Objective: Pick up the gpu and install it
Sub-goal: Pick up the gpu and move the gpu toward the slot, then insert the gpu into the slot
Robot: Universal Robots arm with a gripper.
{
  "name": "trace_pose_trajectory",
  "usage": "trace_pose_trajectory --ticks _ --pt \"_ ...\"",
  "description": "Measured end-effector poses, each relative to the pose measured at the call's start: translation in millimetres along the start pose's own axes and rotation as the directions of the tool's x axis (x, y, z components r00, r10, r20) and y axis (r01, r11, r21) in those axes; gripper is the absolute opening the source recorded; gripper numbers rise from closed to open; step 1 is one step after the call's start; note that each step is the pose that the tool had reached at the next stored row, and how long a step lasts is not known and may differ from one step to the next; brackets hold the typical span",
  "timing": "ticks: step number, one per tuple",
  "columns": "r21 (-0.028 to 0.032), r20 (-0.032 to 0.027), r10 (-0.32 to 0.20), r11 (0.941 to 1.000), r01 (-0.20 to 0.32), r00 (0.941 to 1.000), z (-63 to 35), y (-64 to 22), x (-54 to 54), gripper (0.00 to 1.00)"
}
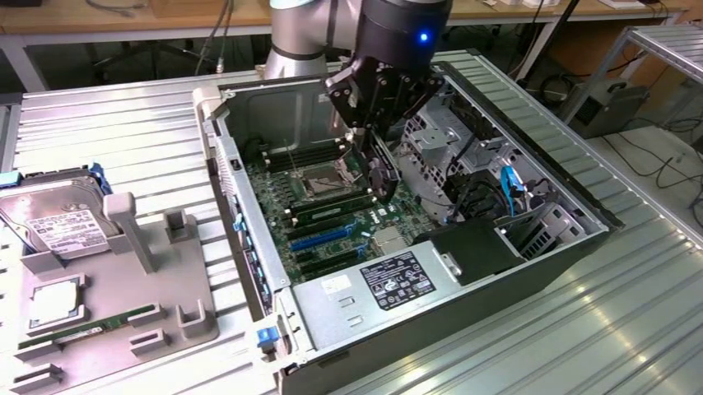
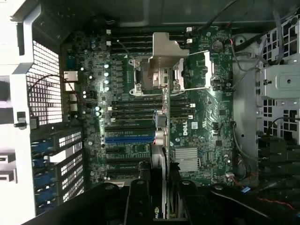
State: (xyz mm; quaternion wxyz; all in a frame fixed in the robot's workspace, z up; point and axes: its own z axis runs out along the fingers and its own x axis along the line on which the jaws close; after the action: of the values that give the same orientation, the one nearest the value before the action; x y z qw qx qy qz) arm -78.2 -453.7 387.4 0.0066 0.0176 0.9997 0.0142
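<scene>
My gripper (image 1: 371,130) is inside the open computer case (image 1: 549,255), and it is holding the card (image 1: 383,174). The two fingers are closed tight on the card, one on each side. The card hangs straight down from them, thin and dark, over the green main board (image 1: 379,217). Its low end is still well above the board, near the square chip socket (image 1: 329,177) and the long black memory slots (image 1: 324,210). It does not touch the board. The blue slot (image 1: 322,237) is a little way from the card, on the side toward the power box (image 1: 379,284).

From the wrist camera I see the card (image 2: 161,150) edge-on, like a thin line running out from between my fingers (image 2: 140,201). Its silver end plate (image 2: 164,56) shows in front of the chip socket. The blue slot lies just beside the card's edge.

Outside the case, at the exterior view's left, a gray holder (image 1: 121,280) sits on the metal table (image 1: 110,123). A hard drive (image 1: 55,218) and a long green memory stick (image 1: 88,327) rest in it.
</scene>
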Motion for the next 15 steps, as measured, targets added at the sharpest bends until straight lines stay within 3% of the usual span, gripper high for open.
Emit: trace_pose_trajectory --ticks 4,15 --pt "0.0003 -0.0051 -0.023 0.9997 0.023 0.9997 4.6 0.1 -4.8 0.26" --pt "0.0002 -0.0057 -0.029 0.9996 0.029 0.9996 4.6 0.1 -4.8 0.26"
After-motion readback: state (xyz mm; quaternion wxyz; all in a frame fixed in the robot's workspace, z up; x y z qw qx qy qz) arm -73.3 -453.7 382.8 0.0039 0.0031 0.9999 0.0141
